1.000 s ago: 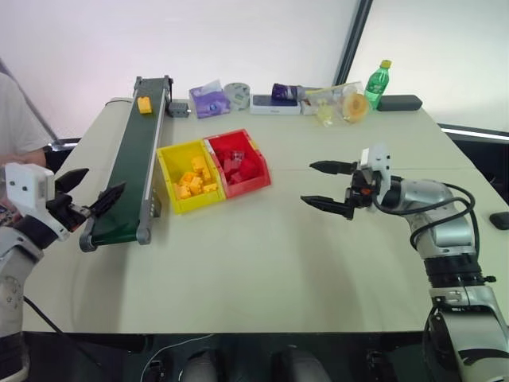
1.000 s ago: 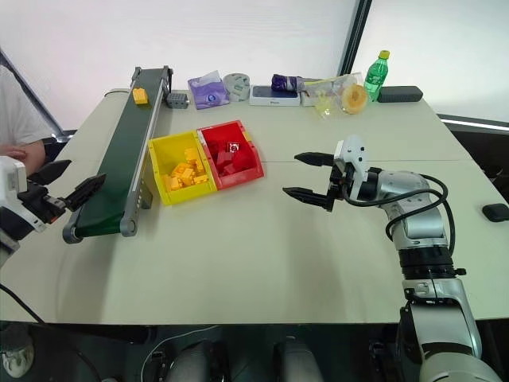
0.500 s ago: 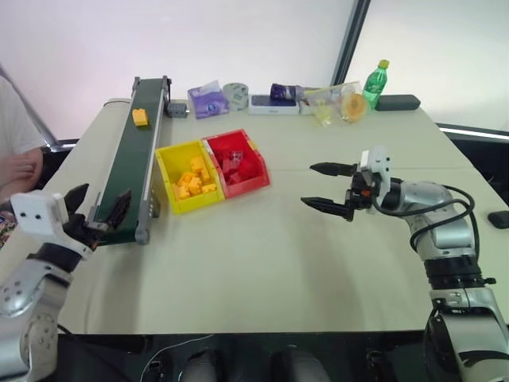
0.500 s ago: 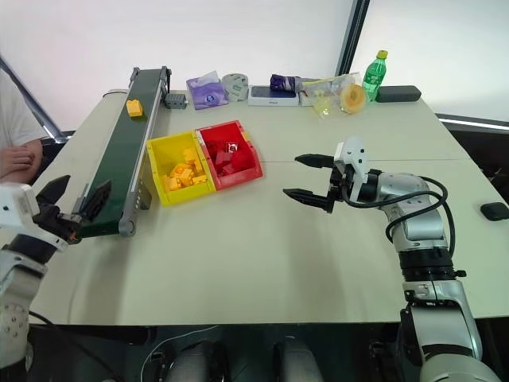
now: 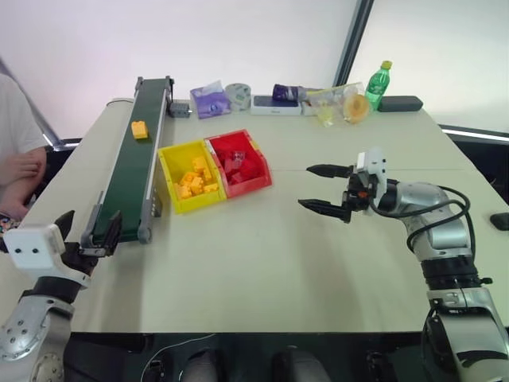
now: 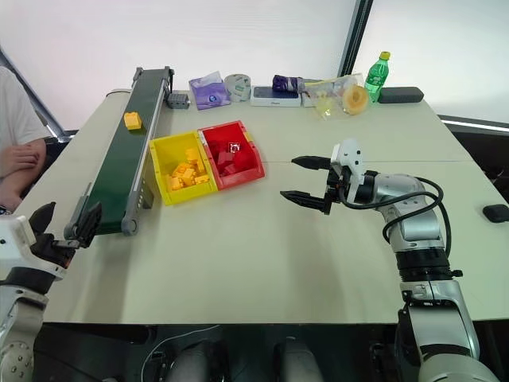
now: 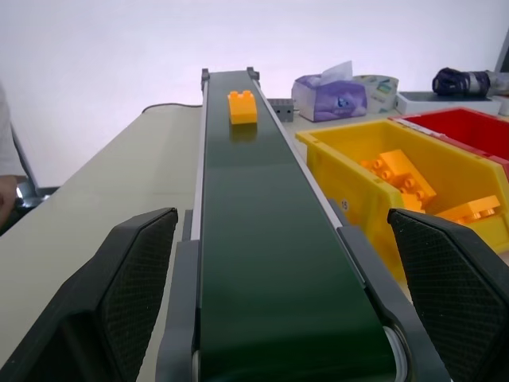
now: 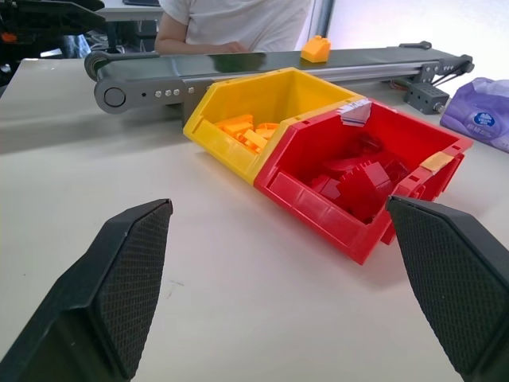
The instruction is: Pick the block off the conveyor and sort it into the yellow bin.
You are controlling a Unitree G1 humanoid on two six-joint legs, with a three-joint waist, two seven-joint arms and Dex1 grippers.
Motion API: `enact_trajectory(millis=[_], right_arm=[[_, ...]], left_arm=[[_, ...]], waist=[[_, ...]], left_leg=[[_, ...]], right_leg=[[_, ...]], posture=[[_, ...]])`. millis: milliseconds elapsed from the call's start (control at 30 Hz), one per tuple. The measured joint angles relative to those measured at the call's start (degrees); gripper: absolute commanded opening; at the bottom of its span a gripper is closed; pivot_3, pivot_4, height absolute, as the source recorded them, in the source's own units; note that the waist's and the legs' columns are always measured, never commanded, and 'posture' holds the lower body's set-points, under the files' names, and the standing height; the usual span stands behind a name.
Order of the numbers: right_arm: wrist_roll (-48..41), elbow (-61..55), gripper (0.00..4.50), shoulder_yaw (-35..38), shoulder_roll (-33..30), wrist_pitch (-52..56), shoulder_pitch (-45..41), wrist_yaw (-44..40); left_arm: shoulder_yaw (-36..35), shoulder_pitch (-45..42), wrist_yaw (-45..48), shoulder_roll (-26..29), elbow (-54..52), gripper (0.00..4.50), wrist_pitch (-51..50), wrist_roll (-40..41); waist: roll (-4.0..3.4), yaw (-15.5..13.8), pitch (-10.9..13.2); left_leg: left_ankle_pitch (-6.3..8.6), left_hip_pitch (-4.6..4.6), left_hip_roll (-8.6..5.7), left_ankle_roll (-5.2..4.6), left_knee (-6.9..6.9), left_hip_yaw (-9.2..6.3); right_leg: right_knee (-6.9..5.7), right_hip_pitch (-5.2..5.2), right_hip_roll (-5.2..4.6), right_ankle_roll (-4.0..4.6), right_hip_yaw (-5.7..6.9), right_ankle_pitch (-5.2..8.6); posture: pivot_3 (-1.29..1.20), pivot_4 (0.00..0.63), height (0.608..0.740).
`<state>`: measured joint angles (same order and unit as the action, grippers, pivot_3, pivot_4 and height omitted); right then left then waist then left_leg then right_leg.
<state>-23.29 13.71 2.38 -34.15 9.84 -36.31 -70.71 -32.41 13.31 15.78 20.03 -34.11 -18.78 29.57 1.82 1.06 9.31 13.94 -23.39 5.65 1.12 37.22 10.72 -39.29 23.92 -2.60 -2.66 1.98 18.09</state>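
The small yellow-orange plastic brick (image 5: 140, 130) rides the long dark green belt conveyor (image 5: 127, 183) in the upper left of the frame — not picked up yet. Your left gripper (image 5: 86, 234) waits at the belt's near end, lower left, its two black fingers spread wide with nothing between them. Your right gripper (image 5: 328, 189) hangs mid-right over the table, also spread and empty. You are at the reaching step. Next, I think you must close on the brick, then carry it to the bright yellow open plastic bin (image 5: 169, 153) just beside the belt.
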Motion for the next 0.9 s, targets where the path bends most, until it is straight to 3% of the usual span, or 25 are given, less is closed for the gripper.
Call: enact_trajectory(millis=[267, 600, 733, 900], right_arm=[[-0.05, -0.07, 4.50, 0.05, -0.08, 0.94, 0.01, 0.18], [-0.16, -0.50, 4.50, 0.07, 0.17, 1.64, -0.01, 0.65], [-0.19, -1.14, 4.50, 0.10, 0.16, 1.83, 0.34, 0.75], [-0.25, -2.09, 4.50, 0.21, 0.05, 2.26, 0.84, 1.24]], left_arm=[[0.26, -2.18, -2.15, 0.46, 0.58, 4.47, -1.46, -0.42], [6.45, -25.50, -8.43, 13.56, 8.71, 4.47, -22.08, -1.00], [8.90, -34.01, -10.33, 15.94, 15.36, 4.47, -30.66, -1.71], [10.41, -40.53, -10.66, 15.83, 23.92, 4.47, -33.08, -3.23]], waist=[[0.00, -0.07, 0.00], [0.00, -0.17, 0.00], [0.00, 0.02, 0.00], [0.00, -0.10, 0.01]], left_leg=[[0.00, 0.00, 0.00, 0.00, 0.00, -0.01], [-0.02, 0.01, -0.02, 0.02, -0.01, -0.04], [-0.03, 0.01, -0.02, 0.04, -0.04, -0.01], [-0.03, 0.00, -0.02, 0.05, -0.03, 0.01]], right_leg=[[0.00, -0.01, 0.01, 0.00, 0.00, 0.00], [0.05, -0.07, 0.04, -0.01, 0.04, 0.00], [0.05, -0.04, 0.07, -0.01, 0.04, -0.01], [0.05, -0.02, 0.06, -0.02, 0.05, 0.00]], posture=[[0.00, 0.150, 0.740], [0.00, 0.150, 0.740], [0.00, 0.150, 0.740], [0.00, 0.150, 0.740]])
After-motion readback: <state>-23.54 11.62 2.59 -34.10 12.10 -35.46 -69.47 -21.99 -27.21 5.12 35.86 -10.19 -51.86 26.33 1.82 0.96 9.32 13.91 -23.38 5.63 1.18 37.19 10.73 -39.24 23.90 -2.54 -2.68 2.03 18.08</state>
